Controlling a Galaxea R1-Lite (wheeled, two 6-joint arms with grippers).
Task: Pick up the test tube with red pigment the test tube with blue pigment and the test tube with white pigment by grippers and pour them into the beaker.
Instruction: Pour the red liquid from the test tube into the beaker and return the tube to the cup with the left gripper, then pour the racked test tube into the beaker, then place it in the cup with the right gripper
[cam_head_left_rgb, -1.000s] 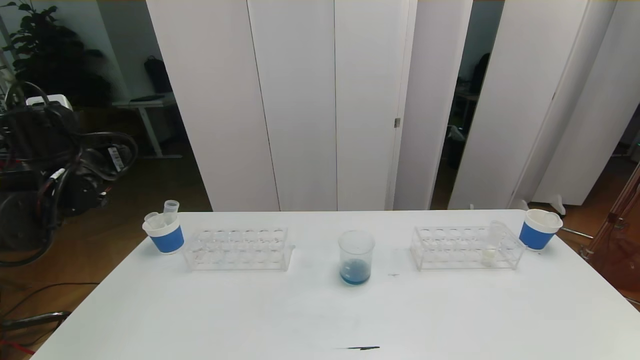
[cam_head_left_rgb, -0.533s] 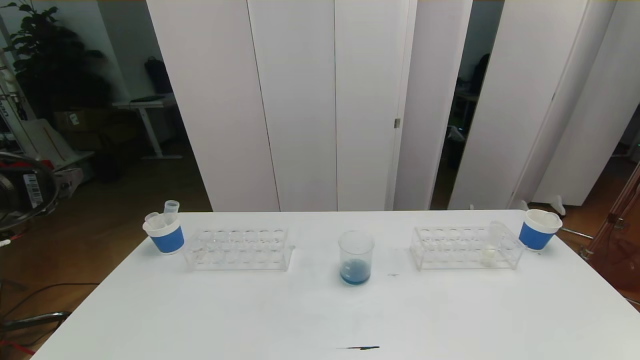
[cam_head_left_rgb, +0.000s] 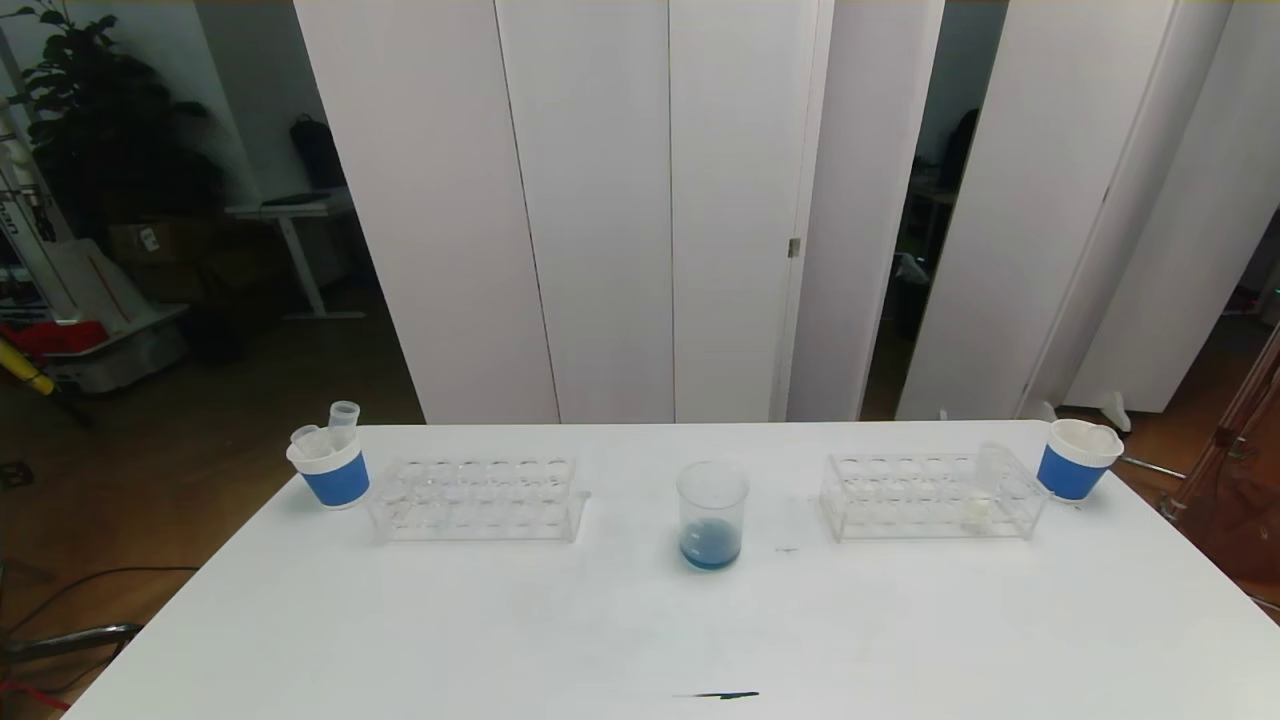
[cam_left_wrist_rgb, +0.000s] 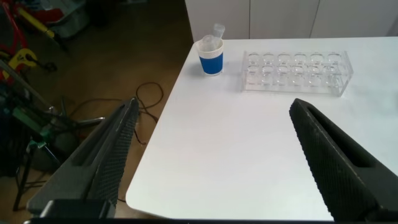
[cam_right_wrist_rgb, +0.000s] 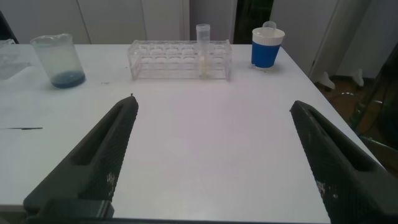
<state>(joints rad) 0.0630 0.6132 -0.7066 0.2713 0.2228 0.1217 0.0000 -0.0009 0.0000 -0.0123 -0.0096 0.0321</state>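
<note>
Jaws of both the left gripper (cam_left_wrist_rgb: 208, 155) and right gripper (cam_right_wrist_rgb: 211, 155) stood released above the white counter (cam_head_left_rgb: 600, 620), unseen from the head. Right of the clear cylindrical beaker (cam_head_left_rgb: 712, 515) holding blue liquid, the clear tube with whitish pigment (cam_right_wrist_rgb: 203, 53) stood in the transparent plastic rack (cam_right_wrist_rgb: 180, 60).

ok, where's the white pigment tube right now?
The test tube with white pigment stands in the right-hand rack, near its right end, between the beaker and the right paper cup.

no text, label, brand, number or sign can be read on anything in these views.
</note>
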